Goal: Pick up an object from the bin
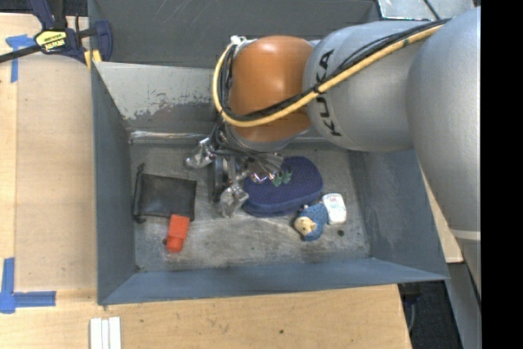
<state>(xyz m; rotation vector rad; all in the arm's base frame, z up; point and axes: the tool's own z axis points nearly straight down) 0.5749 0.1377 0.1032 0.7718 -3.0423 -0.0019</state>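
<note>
Probably aiming at its edge, the gripper (232,190) sits low beside the dark blue oval pad (296,181), though whether it is open or closed I cannot tell.

looks like a robotics lab, big KUKA-branded industrial arm (368,86), orange wrist cover (265,78), reaching into a grey metal bin (110,176)

Arm (392,94) in from right, orange wrist cover (265,82), pincer (233,190) lowered
</note>
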